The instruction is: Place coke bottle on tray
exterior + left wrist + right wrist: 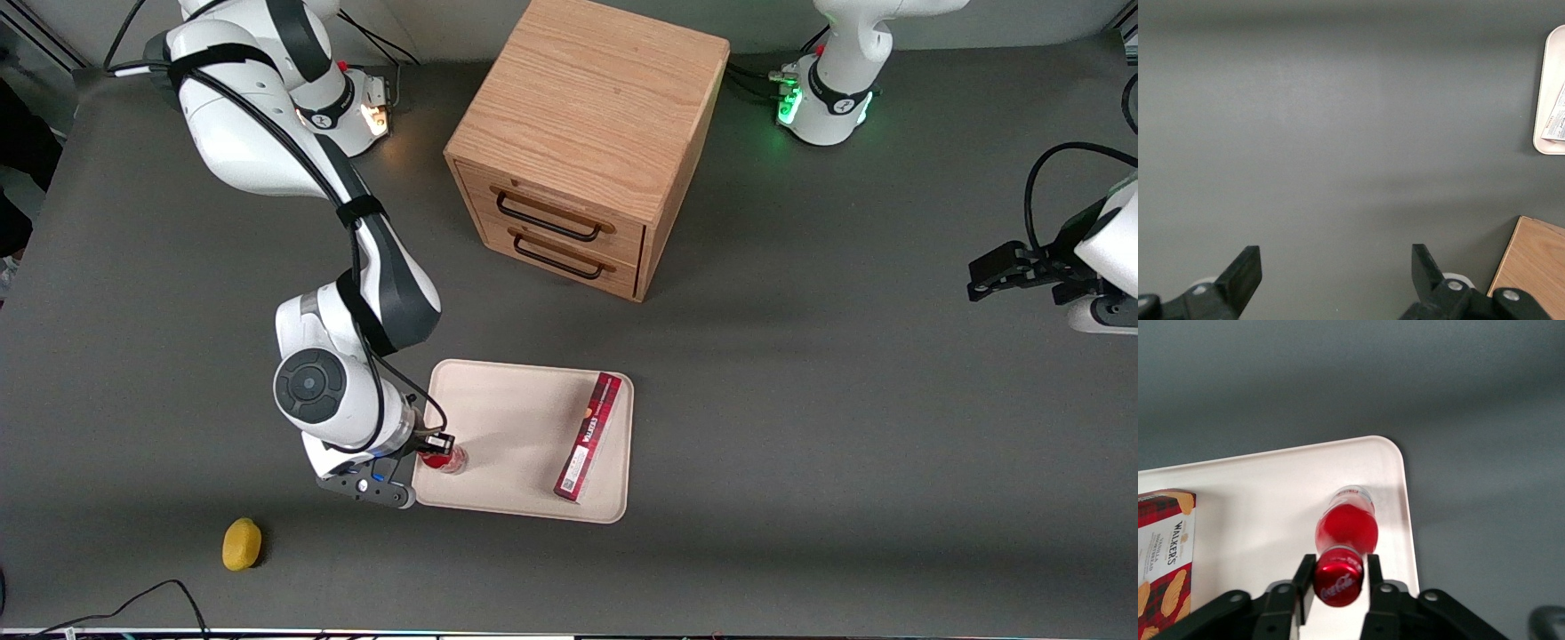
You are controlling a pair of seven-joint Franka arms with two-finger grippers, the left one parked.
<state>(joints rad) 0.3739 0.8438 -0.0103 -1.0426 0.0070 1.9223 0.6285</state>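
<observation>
The coke bottle is small and red with a red cap and a clear base. It stands upright on the cream tray, close to the tray corner at the working arm's end and nearest the front camera. My right gripper is directly over it. In the right wrist view the fingers flank the cap of the bottle and are opening around it, and the bottle's base rests on the tray.
A long dark-red biscuit box lies on the tray toward the parked arm's end and also shows in the right wrist view. A wooden two-drawer cabinet stands farther from the front camera. A yellow lemon lies near the table's front edge.
</observation>
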